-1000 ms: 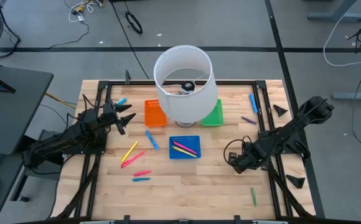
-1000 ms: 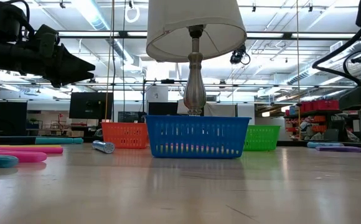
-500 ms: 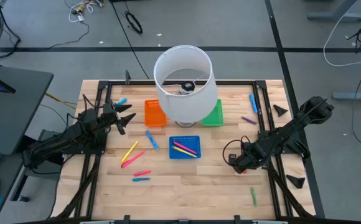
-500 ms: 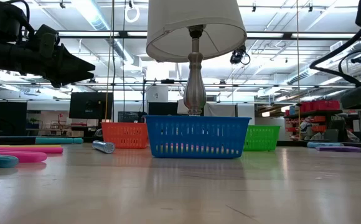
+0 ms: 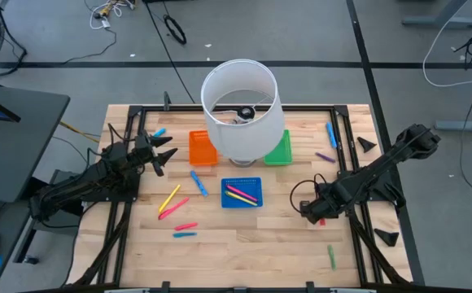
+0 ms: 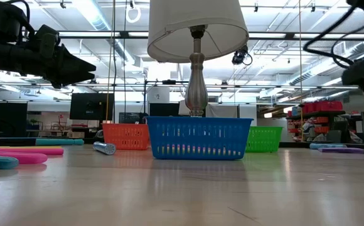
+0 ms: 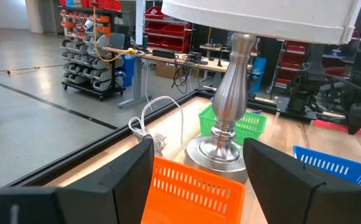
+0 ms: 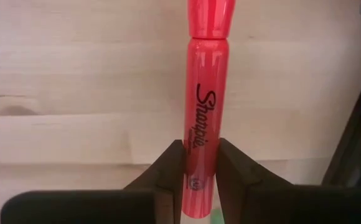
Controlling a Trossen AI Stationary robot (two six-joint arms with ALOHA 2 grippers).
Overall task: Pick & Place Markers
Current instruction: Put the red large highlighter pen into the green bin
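— Wooden table [image 5: 244,240]: what stands on it?

— A white-shaded lamp [image 5: 240,110] looms over my orange tray [image 5: 202,149], green tray [image 5: 278,150] and blue tray [image 5: 242,193].

— Your jaws?

— My right gripper [image 8: 196,167] pinches a red Sharpie marker [image 8: 206,106] near the right rail; my left gripper [image 5: 164,155] gapes wide beside the orange tray.

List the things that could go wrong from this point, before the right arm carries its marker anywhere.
1. The right gripper pinches the red marker near one end, so the long free part might swing or slip during a lift.
2. The lamp stands over the orange tray and green tray; a high carry could knock its shade.
3. The blue tray already holds markers, so a dropped one may bounce out.
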